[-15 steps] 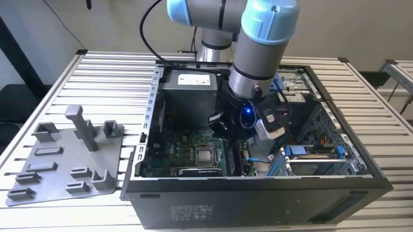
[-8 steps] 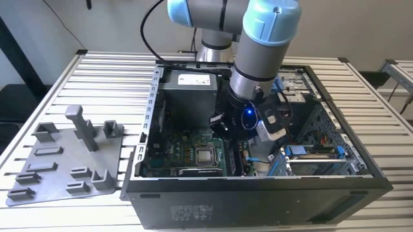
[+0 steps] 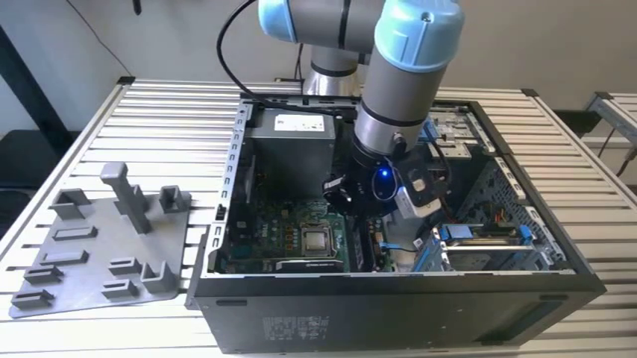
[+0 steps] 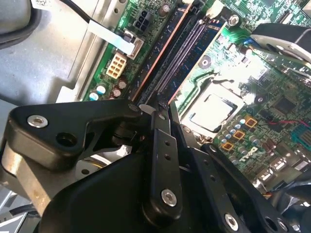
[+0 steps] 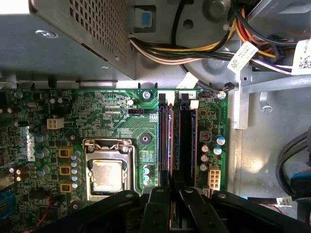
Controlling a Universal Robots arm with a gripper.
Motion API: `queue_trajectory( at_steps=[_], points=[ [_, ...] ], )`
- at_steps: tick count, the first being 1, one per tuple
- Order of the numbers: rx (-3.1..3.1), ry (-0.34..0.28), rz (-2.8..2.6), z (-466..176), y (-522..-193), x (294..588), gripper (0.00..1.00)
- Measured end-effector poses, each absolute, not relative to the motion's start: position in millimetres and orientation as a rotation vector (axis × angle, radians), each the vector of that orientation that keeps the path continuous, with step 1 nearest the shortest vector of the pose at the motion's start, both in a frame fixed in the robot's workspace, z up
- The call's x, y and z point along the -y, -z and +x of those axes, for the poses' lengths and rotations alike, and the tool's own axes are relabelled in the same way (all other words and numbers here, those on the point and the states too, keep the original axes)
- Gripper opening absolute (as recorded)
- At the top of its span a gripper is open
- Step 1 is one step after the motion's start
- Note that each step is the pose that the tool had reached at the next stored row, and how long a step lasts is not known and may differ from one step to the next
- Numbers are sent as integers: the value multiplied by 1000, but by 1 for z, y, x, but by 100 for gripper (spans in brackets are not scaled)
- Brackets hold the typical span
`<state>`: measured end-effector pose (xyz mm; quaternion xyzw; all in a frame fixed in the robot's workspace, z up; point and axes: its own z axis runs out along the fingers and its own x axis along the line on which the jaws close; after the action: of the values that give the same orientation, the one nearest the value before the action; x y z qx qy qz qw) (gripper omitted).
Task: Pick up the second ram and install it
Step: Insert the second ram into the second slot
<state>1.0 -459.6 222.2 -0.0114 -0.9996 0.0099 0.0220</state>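
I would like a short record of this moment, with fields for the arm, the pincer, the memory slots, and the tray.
arm: reaches down into the open computer case
pincer: around the middle of the memory slots, over the motherboard
ram: a stick stands in one slot; whether fully seated cannot be told
processor socket: beside the slots
grey tray: on the table, at the case's side on the exterior view's left

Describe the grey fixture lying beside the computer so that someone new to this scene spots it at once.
Start at the open black computer case on the slatted white table. Just off the case's wall, on the exterior view's left, lies a flat grey plastic tray. Unlike anything near it, it carries upright pegs and small brackets, one post standing much taller than the rest.
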Motion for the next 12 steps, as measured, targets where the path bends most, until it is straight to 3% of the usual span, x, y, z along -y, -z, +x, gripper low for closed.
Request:
queue_trajectory(
  at_steps=[12],
  points=[
    [3097, -31, -35, 1, -220, 458, 14]
  ],
)
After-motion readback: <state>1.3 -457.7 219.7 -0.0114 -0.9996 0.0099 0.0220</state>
